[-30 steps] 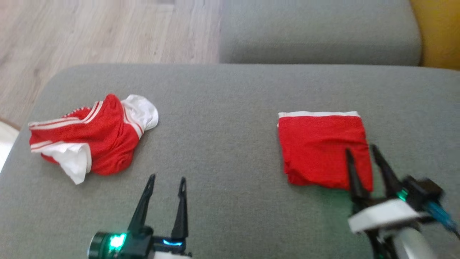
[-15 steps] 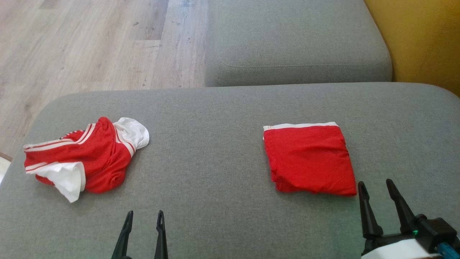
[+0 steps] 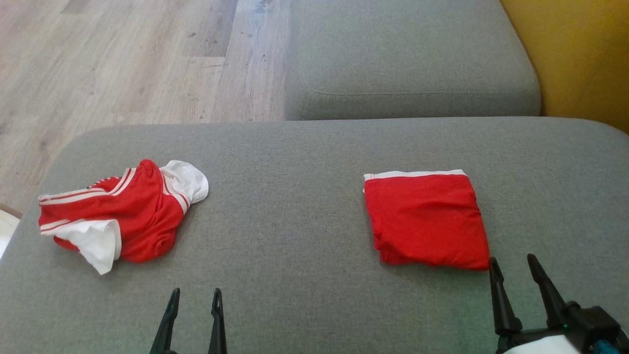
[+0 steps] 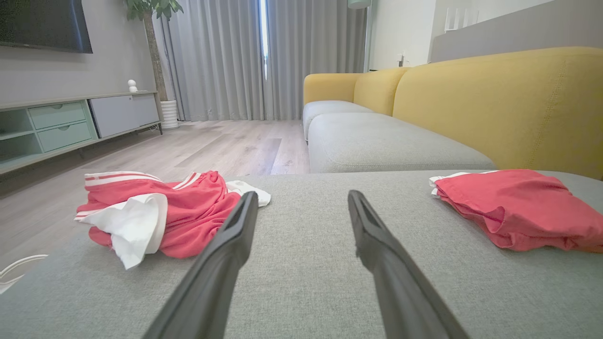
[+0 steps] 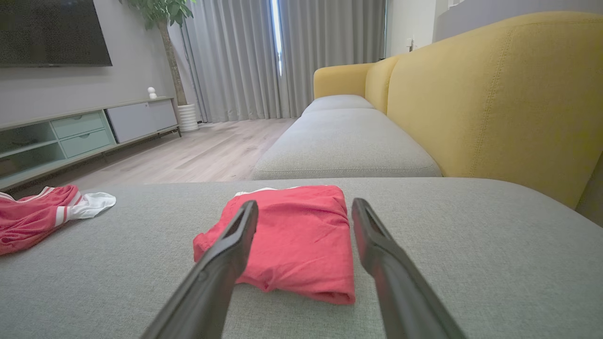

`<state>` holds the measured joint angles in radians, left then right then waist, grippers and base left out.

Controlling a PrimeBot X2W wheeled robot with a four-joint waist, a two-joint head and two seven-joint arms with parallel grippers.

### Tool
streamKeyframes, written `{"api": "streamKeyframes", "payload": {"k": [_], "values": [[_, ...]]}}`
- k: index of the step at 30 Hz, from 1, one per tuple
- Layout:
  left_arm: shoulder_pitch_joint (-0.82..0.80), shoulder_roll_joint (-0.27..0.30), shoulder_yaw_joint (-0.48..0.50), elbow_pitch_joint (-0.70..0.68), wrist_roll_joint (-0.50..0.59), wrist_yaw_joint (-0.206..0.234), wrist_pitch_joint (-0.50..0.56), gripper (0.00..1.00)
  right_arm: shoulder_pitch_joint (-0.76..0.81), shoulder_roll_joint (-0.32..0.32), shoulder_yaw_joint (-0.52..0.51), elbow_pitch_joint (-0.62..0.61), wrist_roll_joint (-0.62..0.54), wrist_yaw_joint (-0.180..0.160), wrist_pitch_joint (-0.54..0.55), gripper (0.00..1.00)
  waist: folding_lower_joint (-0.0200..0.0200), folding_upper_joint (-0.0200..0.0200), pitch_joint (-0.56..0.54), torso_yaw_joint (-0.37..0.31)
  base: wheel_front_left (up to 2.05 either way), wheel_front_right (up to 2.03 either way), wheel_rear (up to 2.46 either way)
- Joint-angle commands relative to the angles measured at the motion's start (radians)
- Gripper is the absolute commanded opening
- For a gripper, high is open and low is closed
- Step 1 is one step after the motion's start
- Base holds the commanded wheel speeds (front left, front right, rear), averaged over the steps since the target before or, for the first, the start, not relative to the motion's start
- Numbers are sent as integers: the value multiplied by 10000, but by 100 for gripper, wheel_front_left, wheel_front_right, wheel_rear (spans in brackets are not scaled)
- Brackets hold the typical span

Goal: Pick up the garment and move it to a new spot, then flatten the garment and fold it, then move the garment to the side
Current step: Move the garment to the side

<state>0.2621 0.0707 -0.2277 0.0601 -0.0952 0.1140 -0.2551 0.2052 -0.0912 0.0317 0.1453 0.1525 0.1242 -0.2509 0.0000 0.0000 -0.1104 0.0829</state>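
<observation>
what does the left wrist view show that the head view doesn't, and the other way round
Left wrist view adds the room: grey curtains, potted plant, TV, pale green cabinet. Head view adds the right gripper, open, near the folded red garment's corner. Both share the open left gripper, that folded garment, the crumpled red-and-white garment, the grey cushion and the wood floor.

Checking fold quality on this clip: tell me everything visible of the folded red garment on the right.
The folded red garment is a roughly square packet of thin, matte fabric with a white band along its far edge. Its near-left edge shows stacked, slightly rumpled layers; the top is mildly creased. It lies flat on the grey cushion, right of centre, touching no other garment. The open right claw sits by its near right corner, not gripping it.
</observation>
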Motion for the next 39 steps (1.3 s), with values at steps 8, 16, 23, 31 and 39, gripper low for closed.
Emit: {"api": "streamKeyframes", "payload": {"k": [8, 16, 23, 31, 39], "values": [[-413, -146, 393, -240, 158, -23, -67, 100, -389, -40, 248, -186, -201, 65, -108, 100, 0, 0, 4, -63, 0, 0, 0], [-447, -165, 422, -187, 188, -56, -67, 100, -419, -31, 250, -135, -257, 65, -108, 100, 0, 0, -30, -91, 0, 0, 0], [-483, -179, 432, -167, 189, -103, -67, 100, -397, -37, 236, -132, -302, 65, -108, 100, 0, 0, -50, -36, 0, 0, 0], [-620, -192, 349, -257, 155, -98, -67, 100, -638, -128, 53, 95, -374, 65, -108, 100, 0, 0, 250, 142, 0, 0, 0], [-851, -199, 185, -157, -72, -261, -67, 100, -1721, -332, -131, 1453, -395, 65, -109, 100, 0, 0, 818, 322, 0, 0, 0]]}}
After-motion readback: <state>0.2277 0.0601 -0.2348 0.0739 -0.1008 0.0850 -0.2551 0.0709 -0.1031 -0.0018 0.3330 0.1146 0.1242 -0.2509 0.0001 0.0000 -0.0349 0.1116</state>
